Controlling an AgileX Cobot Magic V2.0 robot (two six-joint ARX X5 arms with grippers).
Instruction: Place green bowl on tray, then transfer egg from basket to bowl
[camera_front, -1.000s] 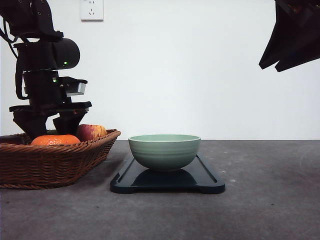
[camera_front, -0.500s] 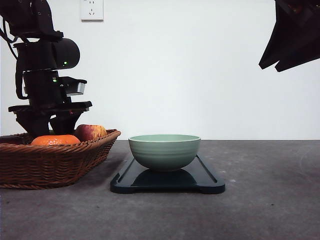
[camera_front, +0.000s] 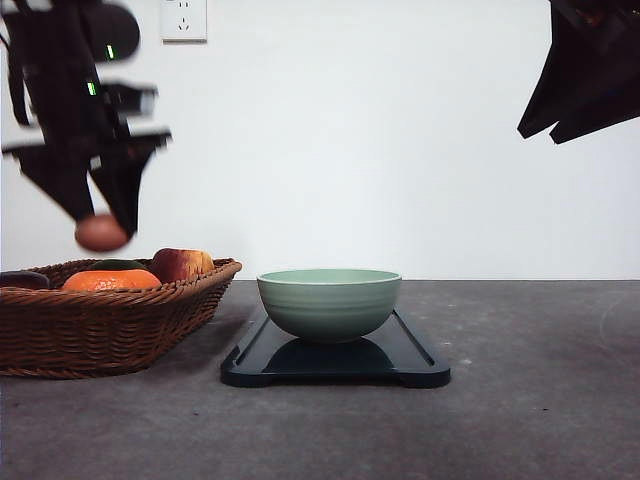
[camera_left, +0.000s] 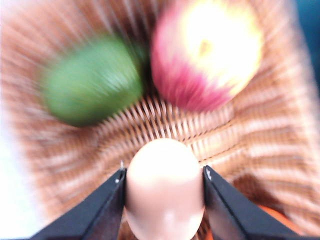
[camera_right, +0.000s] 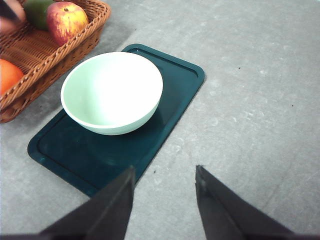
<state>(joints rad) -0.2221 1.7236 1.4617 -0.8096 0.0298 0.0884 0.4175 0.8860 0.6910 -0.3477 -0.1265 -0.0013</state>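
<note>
The left gripper (camera_front: 101, 232) hangs in the air above the basket (camera_front: 120, 325), its two dark fingers (camera_left: 95, 210) pressed against the sides of a pale brown egg (camera_left: 164, 187), which sits clear of the wicker with open air beneath it; in the front view the arm is blurred, and the egg (camera_front: 101, 232) shows above the basket's rim, over the fruit. Inside the basket lie an orange (camera_front: 110, 280), a red and yellow apple (camera_left: 207, 52) and a green fruit (camera_left: 92, 80), the apple near the basket's edge on the tray side. The green bowl (camera_front: 329, 303) stands upright on the tray (camera_front: 335, 365), toward the tray's end nearer the basket, with a bare stretch of dark tray (camera_right: 75, 155) at the other end. The bowl (camera_right: 112, 92) is empty and its mouth is open to the air above. The basket's rim comes close to the tray but they are apart. The right gripper (camera_right: 164, 200) is held high over the grey table (camera_front: 540, 380), just off the tray's long edge, its jaws spread with nothing between them; the table on that side is bare
</note>
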